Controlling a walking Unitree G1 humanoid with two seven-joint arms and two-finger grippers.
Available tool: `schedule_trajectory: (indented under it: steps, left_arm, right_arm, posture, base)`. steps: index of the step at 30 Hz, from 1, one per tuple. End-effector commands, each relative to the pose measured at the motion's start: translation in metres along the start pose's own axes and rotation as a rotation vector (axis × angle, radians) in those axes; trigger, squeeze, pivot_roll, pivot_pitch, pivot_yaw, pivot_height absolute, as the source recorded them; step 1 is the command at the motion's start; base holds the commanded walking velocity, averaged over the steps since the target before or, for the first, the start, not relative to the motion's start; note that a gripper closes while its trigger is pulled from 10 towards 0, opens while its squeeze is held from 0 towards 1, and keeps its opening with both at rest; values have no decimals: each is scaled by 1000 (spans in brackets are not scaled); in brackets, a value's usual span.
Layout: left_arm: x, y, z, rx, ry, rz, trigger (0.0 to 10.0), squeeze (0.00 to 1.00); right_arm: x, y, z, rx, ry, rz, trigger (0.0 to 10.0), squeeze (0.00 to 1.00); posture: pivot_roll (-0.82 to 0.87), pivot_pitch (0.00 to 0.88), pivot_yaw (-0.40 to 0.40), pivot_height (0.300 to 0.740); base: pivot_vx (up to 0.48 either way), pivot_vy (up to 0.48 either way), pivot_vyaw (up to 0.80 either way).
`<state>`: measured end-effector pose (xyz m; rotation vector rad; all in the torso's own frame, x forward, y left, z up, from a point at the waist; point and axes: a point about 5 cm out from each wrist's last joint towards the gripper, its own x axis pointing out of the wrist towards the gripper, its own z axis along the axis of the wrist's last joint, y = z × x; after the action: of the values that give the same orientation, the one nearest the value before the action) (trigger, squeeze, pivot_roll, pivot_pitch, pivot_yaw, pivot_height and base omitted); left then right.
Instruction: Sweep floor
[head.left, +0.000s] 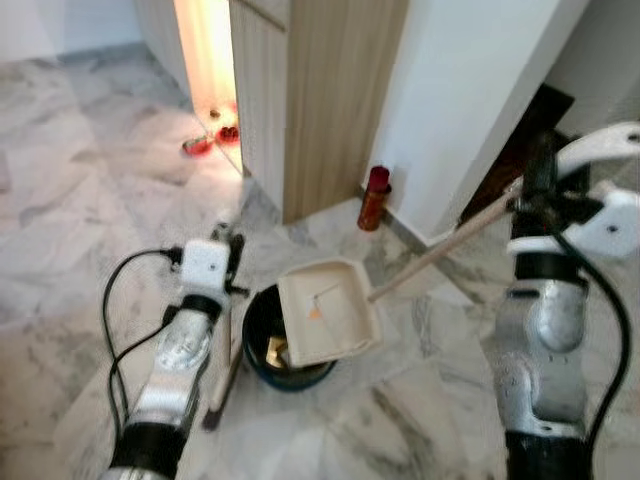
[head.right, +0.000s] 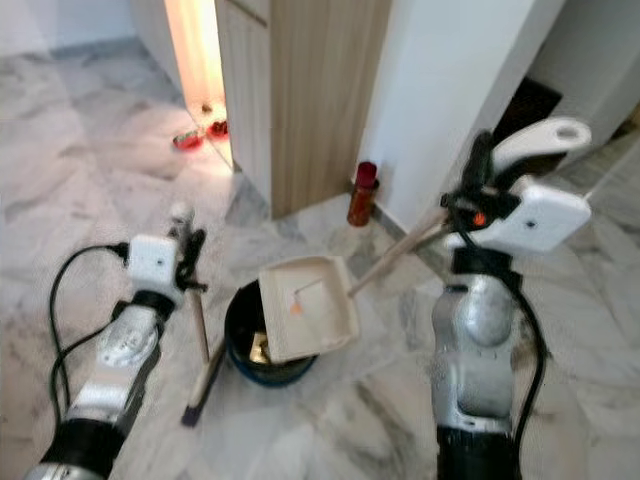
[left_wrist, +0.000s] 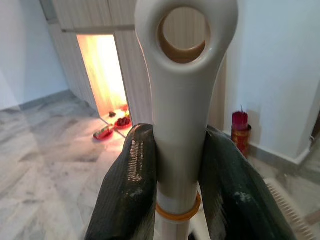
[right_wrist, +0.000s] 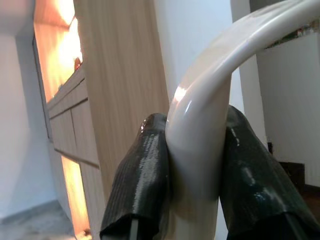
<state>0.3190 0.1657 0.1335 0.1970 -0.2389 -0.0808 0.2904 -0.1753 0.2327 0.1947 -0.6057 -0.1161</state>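
On a grey marble floor (head.left: 60, 150), a cream dustpan (head.left: 327, 312) tilted over a dark bin (head.left: 262, 352) at lower centre. The left gripper (left_wrist: 180, 190) clamped the broom handle (left_wrist: 182, 90). The right gripper (right_wrist: 195, 175) gripped the dustpan handle (right_wrist: 210, 95).

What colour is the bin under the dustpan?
Dark, blackish-blue bin; clearest in the left eye view.

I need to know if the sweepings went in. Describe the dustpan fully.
The dustpan is a cream, plastic-looking square tray with raised walls on a long pale wooden-looking handle ending in a white loop. It is tipped over the rim of the dark round bin on the marble floor, its open face toward the camera, a small orange scrap on its inner surface. The right gripper is shut on the white handle end. The pan overlaps the bin's rim; actual contact cannot be judged.
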Motion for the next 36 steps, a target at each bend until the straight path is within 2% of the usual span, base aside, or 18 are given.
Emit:
schedule_trajectory:
  steps: [1,12,24,31,36]
  left_arm:
    - [4,-8,12,-8,-64,-25,10000,0]
    - [2,-6,11,-3,-58,-23,10000,0]
    - [1,-4,9,-5,-53,-12,10000,0]
    - [1,-6,10,-2,-55,-16,10000,0]
    - [0,-5,9,0,-54,-19,10000,0]
  right_arm:
    - [3,-3,15,13,-77,-11,10000,0]
    - [4,0,14,23,-70,-7,10000,0]
    - [4,11,12,51,-62,16,10000,0]
    - [3,26,10,68,-51,62,10000,0]
    - [3,42,11,78,-63,122,10000,0]
  posture:
    - [199,49,-68,740]
    - [202,61,-73,740]
    - [200,74,-75,740]
    - [200,84,-75,740]
    - [197,87,-73,740]
  base:
    - [289,0,0]
    - [288,0,0]
    - [215,0,0]
    - [0,0,0]
    - [0,0,0]
